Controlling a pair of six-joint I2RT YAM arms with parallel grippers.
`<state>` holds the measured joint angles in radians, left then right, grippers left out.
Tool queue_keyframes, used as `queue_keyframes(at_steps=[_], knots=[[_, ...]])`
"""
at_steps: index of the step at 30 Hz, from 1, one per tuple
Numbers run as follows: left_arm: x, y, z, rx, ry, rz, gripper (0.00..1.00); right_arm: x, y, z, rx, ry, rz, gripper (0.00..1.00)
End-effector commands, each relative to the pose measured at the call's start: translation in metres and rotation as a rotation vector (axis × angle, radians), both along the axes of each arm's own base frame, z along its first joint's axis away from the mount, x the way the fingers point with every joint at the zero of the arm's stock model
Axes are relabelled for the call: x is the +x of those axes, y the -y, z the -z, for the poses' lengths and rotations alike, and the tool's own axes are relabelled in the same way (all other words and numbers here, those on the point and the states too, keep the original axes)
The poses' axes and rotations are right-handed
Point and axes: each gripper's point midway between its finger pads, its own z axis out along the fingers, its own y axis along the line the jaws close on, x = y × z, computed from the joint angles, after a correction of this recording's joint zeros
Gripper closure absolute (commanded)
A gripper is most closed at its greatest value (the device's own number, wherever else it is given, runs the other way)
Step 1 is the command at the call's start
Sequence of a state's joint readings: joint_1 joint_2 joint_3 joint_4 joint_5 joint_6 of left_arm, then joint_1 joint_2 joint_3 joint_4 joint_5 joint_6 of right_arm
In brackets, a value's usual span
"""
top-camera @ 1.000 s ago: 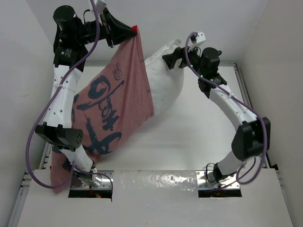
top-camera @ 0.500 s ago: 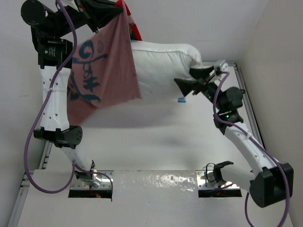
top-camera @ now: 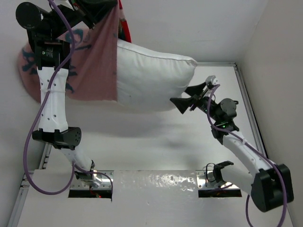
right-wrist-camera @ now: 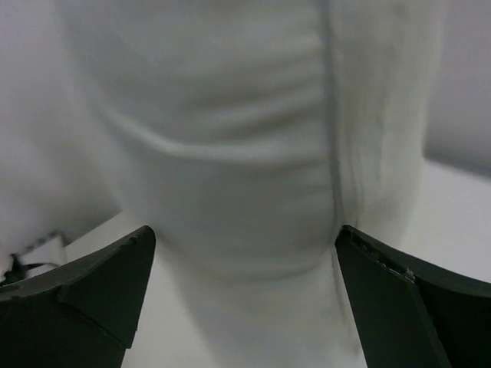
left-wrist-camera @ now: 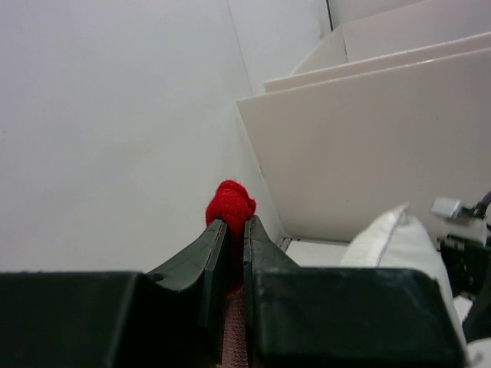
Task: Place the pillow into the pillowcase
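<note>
The pillowcase (top-camera: 90,61) hangs high at the far left with its pale pink inside and dark lettering showing. My left gripper (top-camera: 112,4) is shut on its red edge (left-wrist-camera: 230,205), as the left wrist view (left-wrist-camera: 234,224) shows. The white pillow (top-camera: 151,78) sticks out of the pillowcase to the right, held up off the table. It also shows in the right wrist view (right-wrist-camera: 230,115). My right gripper (top-camera: 190,95) is open and empty just below the pillow's right end (right-wrist-camera: 245,238). The pillow's blue tag is hidden.
The white table (top-camera: 156,146) lies below, with white walls behind and to the left. A metal rail (top-camera: 247,99) runs along the table's right edge. Two arm base plates (top-camera: 90,182) sit at the near edge.
My left arm has lifted the pillowcase higher and swung it left. My right gripper is still open and has dropped a little below the pillow's end.
</note>
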<state>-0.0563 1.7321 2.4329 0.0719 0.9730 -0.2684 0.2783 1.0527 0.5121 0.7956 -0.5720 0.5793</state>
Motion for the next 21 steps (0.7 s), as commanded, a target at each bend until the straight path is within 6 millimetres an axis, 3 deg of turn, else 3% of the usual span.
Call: queue_keyframes(at_steps=[1, 4, 8, 10, 11, 12, 13, 14, 15, 17, 19, 21], knots=[[-0.049, -0.005, -0.036, 0.000, 0.207, -0.037, 1.00, 0.016, 0.021, -0.008, -0.205, 0.121, 0.152, 0.01], [-0.049, -0.001, -0.025, 0.036, 0.185, -0.010, 1.00, 0.027, 0.030, -0.002, -0.338, 0.248, 0.197, 0.01], [-0.047, 0.001, -0.015, 0.050, 0.160, 0.007, 1.00, 0.049, 0.045, -0.033, -0.358, 0.315, 0.243, 0.01], [-0.051, 0.002, -0.015, 0.050, 0.163, 0.018, 1.00, 0.049, 0.042, -0.047, -0.377, 0.375, 0.210, 0.01], [-0.047, 0.004, -0.010, 0.041, 0.132, 0.033, 1.00, 0.046, 0.030, -0.040, -0.391, 0.362, 0.115, 0.04], [-0.048, 0.007, -0.009, 0.033, 0.121, 0.049, 1.00, 0.045, 0.024, -0.034, -0.400, 0.318, 0.060, 0.21], [-0.047, 0.010, -0.007, 0.030, 0.117, 0.062, 1.00, 0.045, 0.018, -0.049, -0.381, 0.331, 0.025, 0.31], [-0.045, 0.014, -0.003, 0.031, 0.098, 0.077, 1.00, 0.043, 0.010, -0.045, -0.335, 0.268, -0.040, 0.39], [-0.041, 0.017, 0.002, 0.033, 0.081, 0.088, 1.00, 0.042, 0.006, -0.054, -0.305, 0.291, -0.051, 0.52], [-0.039, 0.026, 0.010, 0.043, 0.057, 0.120, 1.00, 0.038, 0.000, -0.059, -0.249, 0.279, -0.077, 0.63], [-0.037, 0.036, 0.019, 0.053, 0.032, 0.146, 1.00, 0.032, -0.010, -0.069, -0.204, 0.306, -0.103, 0.93], [-0.035, 0.048, 0.028, 0.064, -0.003, 0.180, 1.00, 0.031, -0.018, -0.077, -0.186, 0.328, -0.096, 0.96]])
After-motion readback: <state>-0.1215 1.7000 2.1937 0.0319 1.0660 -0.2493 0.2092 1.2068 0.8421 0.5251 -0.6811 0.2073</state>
